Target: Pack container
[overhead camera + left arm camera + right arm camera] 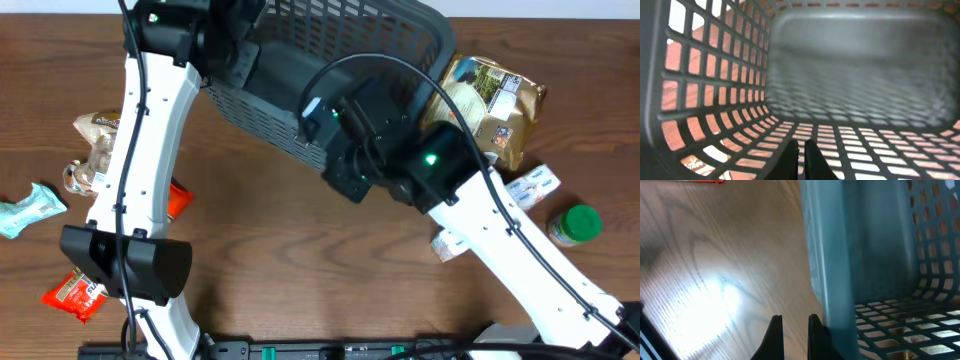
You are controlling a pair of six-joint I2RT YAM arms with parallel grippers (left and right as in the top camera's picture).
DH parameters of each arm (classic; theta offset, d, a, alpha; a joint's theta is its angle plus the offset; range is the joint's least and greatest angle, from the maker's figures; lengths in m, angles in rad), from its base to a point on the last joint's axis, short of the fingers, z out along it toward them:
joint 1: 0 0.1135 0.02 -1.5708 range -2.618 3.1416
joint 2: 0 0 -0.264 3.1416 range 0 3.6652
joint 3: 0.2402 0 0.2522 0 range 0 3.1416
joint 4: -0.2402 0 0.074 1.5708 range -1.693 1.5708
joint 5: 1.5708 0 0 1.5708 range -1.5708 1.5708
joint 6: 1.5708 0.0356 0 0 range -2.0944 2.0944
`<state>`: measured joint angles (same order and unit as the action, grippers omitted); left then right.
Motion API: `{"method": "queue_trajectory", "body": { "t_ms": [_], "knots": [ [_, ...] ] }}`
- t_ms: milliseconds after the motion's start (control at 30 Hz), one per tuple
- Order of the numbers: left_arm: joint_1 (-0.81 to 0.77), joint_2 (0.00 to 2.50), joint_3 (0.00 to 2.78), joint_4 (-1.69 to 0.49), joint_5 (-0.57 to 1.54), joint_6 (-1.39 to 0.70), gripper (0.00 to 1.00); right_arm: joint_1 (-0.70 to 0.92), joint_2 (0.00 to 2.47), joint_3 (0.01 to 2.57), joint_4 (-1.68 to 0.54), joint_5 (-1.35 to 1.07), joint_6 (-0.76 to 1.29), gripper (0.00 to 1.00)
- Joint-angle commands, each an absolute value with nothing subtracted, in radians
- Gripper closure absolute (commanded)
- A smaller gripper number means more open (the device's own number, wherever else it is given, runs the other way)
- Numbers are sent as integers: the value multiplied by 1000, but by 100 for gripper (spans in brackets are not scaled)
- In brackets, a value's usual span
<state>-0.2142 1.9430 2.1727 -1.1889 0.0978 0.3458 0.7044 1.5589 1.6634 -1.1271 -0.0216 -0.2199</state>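
Observation:
The container (290, 115), a large grey-blue slotted basket, lies tipped at the back middle of the table. My left gripper (801, 159) is inside the container (850, 75). It is shut, with nothing showing between its fingers, and lattice wall lies under it. My right gripper (794, 330) sits just outside the container's thick rim (860, 255), well above the wooden table. Its fingers stand close together with nothing between them, and the right fingertip (815, 330) is against the rim. In the overhead view both grippers are partly hidden under the arms.
A brown snack bag (495, 100), a white packet (530, 187) and a green-lidded jar (577, 224) lie right of the basket. On the left lie a brown packet (95, 150), a teal packet (30, 208) and orange packets (72, 293).

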Motion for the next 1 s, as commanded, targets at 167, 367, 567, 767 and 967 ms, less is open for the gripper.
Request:
{"method": "queue_trajectory", "body": {
  "t_ms": [167,367,567,767,967],
  "knots": [
    [-213,1943,2185,-1255,97,361,94,620,1565,1673,-1127,-5,-233,99],
    [-213,1943,2185,-1308,97,339,94,575,1565,1674,-1126,-8,-234,99],
    [-213,1943,2185,-1336,97,324,94,549,1565,1674,-1126,-8,-233,99],
    [-215,1943,2185,-1360,97,308,94,538,1565,1674,-1125,-8,-233,99],
    [-216,1943,2185,-1390,97,266,94,529,1565,1674,-1125,-8,-233,99]
  ]
}}
